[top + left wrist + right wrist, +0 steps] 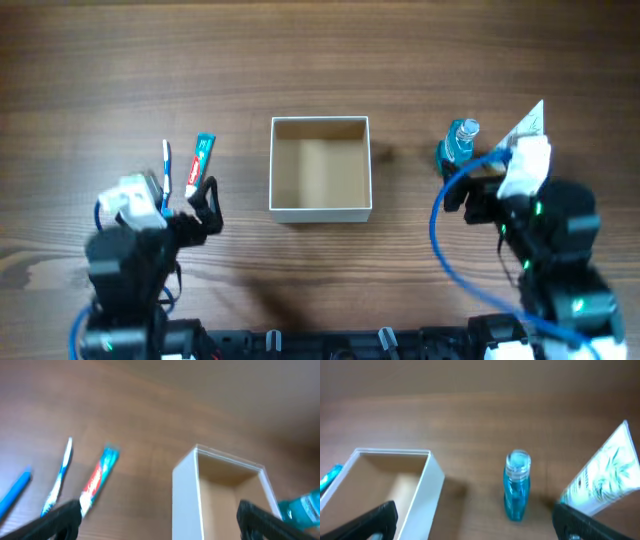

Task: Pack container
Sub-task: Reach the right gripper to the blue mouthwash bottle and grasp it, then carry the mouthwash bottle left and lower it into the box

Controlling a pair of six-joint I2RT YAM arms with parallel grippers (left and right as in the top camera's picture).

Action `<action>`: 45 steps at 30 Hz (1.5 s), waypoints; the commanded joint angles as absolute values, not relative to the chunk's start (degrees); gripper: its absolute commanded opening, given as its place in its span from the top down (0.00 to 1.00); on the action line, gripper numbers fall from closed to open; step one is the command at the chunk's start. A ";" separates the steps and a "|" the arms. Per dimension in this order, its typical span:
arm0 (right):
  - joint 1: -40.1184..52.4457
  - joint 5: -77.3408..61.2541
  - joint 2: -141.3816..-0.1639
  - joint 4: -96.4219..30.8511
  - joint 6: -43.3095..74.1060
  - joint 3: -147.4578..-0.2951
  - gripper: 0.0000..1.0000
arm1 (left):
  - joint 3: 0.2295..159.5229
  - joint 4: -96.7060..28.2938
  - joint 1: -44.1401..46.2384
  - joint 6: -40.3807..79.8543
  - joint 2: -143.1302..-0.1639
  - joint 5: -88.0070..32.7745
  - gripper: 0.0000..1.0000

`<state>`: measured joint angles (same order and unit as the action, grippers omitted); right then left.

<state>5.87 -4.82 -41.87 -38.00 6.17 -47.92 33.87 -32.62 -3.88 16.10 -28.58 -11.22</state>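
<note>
The container (320, 170) sits open and empty in the middle of the table (320, 50), with white walls and a tan inside. It lies between the two arms and slightly farther from the robot than either gripper. The left gripper (159, 510) is to the container's left and nearer the robot. Its jaws are spread wide and hold nothing. The right gripper (474, 510) is on the other side, just as wide and just as empty.

Only the overhead view shows both arms, low at the near edge and reaching toward the far side, with a blue cable (440, 230) looping off the right one. A toothbrush (166, 170) and a toothpaste tube (201, 162) lie side by side just beyond the left gripper. A blue bottle (460, 145) stands upright just beyond the right one, with a white tube (528, 125) beside it.

The right wrist view shows the bottle's clear cap, well apart from the container's wall. The left wrist view is blurred.
</note>
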 commanded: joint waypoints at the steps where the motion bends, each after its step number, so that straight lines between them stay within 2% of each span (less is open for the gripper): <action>1: 5.69 -5.45 -54.39 -48.31 9.41 -61.19 0.00 | 49.08 -43.72 -4.25 18.48 -43.70 -10.46 0.00; 4: 5.69 -5.98 -66.13 -62.28 9.39 -73.17 0.00 | 60.38 -55.68 -4.25 18.46 -54.33 -10.44 0.00; 6: 5.69 -5.43 -70.37 -66.13 8.47 -77.10 0.00 | 63.20 -57.69 -4.29 18.46 -58.04 -10.41 0.00; 11: 4.21 5.52 -74.02 -61.91 11.27 -77.89 0.00 | 63.35 -57.04 -4.29 18.48 -62.76 -10.44 0.00; 22: 1.06 0.91 -89.65 -56.25 1.85 -77.56 0.00 | 63.35 -55.96 -4.29 18.48 -63.00 -10.44 0.00; 30: 1.10 0.36 -98.32 -52.47 1.17 -77.52 0.01 | 63.33 -55.96 -4.29 18.48 -63.00 -10.44 0.00; 33: 1.10 -0.08 -100.57 -52.45 -0.01 -77.52 0.07 | 63.35 -55.96 -4.29 18.48 -63.00 -10.41 0.00; 36: 1.10 -0.08 -101.62 -52.51 0.21 -77.52 0.23 | 63.35 -55.96 -4.29 18.48 -63.00 -10.44 0.00; 39: 1.10 -0.08 -101.67 -52.49 0.69 -77.52 0.32 | 63.35 -55.96 -4.29 18.48 -63.00 -10.44 0.00; 43: 1.10 -0.08 -101.67 -52.45 0.62 -77.52 0.49 | 63.35 -55.96 -4.29 18.48 -63.00 -10.44 0.00; 45: 1.10 -0.08 -101.67 -52.47 0.58 -77.52 0.63 | 63.35 -55.96 -4.29 18.48 -63.00 -10.44 0.00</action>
